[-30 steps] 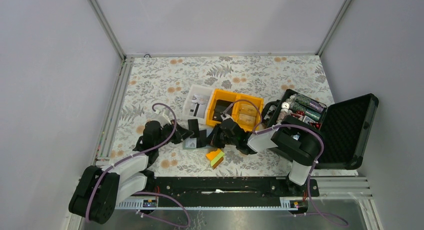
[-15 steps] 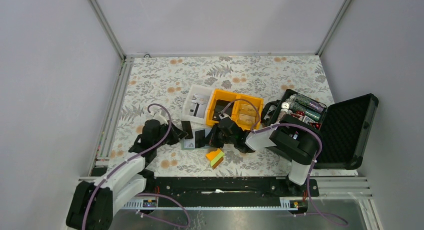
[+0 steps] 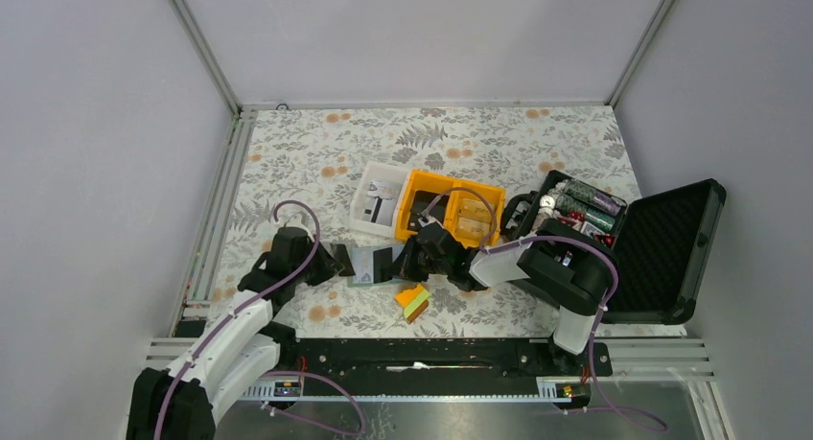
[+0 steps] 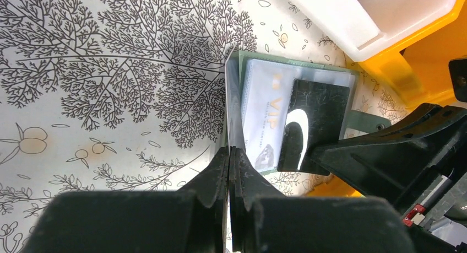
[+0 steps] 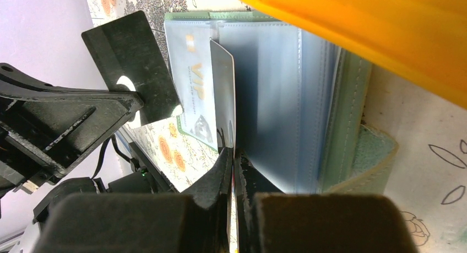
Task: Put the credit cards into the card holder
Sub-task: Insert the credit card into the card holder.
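Bright, even light from above, small soft shadows under the arms (image 3: 240, 315) on the flowery table (image 3: 316, 143), top view clear, wrist views sharp on the card holder (image 4: 360, 120), soft shine on its clear pocket (image 5: 275, 98), left gripper (image 4: 229, 151) and yellow bin (image 5: 385, 27) close up and blurry.

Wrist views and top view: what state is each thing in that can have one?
card holder: lying open, pockets up
VIP card: in a clear pocket
left gripper: shut on a black card
right gripper: shut on a black card, edge-on over the holder
black case: lid open
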`<state>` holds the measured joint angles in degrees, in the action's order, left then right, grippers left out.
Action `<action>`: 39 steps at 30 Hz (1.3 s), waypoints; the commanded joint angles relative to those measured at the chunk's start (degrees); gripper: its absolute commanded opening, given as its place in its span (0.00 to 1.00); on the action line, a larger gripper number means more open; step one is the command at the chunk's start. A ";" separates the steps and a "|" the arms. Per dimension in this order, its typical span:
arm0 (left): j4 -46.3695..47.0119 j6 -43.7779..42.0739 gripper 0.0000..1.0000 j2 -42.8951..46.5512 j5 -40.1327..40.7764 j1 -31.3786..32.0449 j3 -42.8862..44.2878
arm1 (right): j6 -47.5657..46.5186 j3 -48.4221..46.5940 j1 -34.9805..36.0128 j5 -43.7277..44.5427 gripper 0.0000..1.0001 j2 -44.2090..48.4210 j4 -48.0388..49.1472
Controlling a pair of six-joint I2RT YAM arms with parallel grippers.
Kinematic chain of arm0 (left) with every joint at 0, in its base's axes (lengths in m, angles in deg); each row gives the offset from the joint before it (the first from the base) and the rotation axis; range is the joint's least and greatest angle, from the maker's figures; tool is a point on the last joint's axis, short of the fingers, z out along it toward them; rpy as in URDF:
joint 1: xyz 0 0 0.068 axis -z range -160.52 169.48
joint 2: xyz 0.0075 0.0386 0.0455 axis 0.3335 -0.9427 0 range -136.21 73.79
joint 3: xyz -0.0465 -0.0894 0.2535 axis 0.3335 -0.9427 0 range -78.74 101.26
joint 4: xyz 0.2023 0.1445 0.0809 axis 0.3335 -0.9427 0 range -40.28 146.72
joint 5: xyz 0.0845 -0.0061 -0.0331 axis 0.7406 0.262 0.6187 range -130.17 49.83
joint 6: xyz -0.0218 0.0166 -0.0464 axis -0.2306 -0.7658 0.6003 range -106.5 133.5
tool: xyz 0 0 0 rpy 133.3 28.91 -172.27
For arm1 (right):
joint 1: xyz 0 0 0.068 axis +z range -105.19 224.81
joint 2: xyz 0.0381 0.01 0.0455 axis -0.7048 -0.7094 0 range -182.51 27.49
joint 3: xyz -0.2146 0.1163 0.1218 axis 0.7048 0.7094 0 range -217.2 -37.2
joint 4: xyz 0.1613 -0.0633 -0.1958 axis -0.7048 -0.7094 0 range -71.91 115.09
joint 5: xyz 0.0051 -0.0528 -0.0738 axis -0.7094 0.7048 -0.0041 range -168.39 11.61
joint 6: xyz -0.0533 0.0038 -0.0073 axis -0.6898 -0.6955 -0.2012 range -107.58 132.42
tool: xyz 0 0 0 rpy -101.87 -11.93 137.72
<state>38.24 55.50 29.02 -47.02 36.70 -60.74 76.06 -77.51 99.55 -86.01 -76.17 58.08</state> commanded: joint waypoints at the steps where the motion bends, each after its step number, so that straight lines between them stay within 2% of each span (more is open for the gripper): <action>1: -2.70 -0.97 0.00 -0.72 3.35 -0.16 2.39 | -2.72 0.06 0.54 2.41 0.00 -1.80 -7.48; 18: -9.20 -3.04 0.00 -2.25 6.65 4.87 8.62 | -3.42 -0.48 0.54 1.55 0.00 -2.38 -7.60; 27: -5.23 -4.49 0.00 -6.72 2.03 5.20 8.28 | -3.86 -0.62 0.55 1.30 0.00 -2.59 -7.76; 39: -1.81 -5.06 0.00 -8.19 -0.52 5.72 7.00 | -4.04 -1.65 0.55 1.68 0.00 -3.06 -8.73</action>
<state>32.40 51.19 22.03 -45.20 42.07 -54.05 74.75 -78.41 99.55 -86.05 -76.41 56.72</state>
